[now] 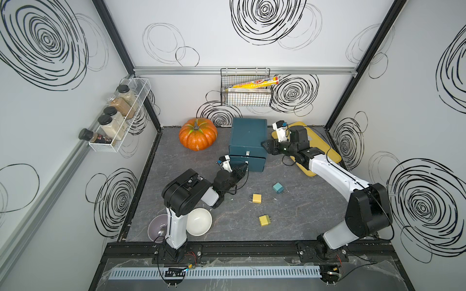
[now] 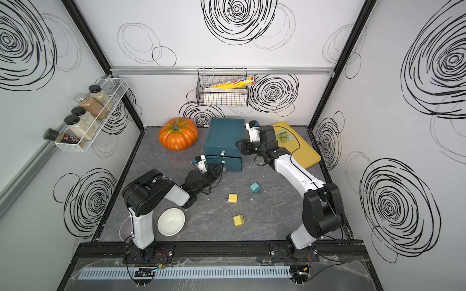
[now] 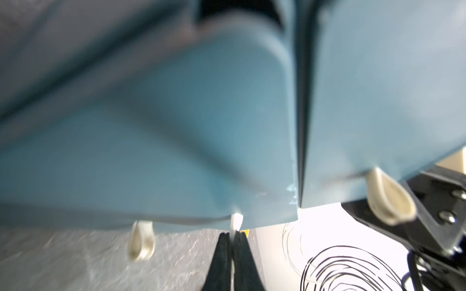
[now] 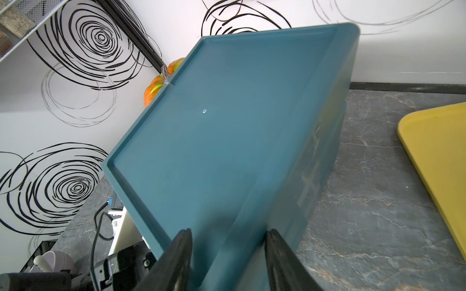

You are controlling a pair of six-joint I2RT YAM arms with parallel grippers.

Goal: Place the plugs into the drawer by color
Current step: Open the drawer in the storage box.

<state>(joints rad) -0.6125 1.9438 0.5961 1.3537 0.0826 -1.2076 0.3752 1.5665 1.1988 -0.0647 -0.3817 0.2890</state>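
The dark teal drawer [image 1: 248, 136] [image 2: 224, 136] stands at the back of the table. My left gripper [image 3: 233, 236] [image 1: 245, 165] is shut on the white handle [image 3: 237, 220] of the lower drawer front, which stands slightly out from the chest. My right gripper [image 4: 228, 239] [image 1: 263, 146] is open, its fingers straddling the chest's upper right edge [image 4: 252, 201]. Three plugs lie loose on the table in front: a teal one [image 1: 277, 187] [image 2: 255, 187] and two pale yellow ones [image 1: 257, 198] [image 1: 264, 220]. What lies inside the drawers is hidden.
An orange pumpkin [image 1: 198, 134] sits left of the chest. A yellow tray [image 1: 325, 151] lies under my right arm. A white bowl [image 1: 199, 221] and a greyish bowl [image 1: 157, 228] sit by my left arm's base. A wire basket [image 1: 245, 93] and a spice rack [image 1: 118, 118] hang on the walls.
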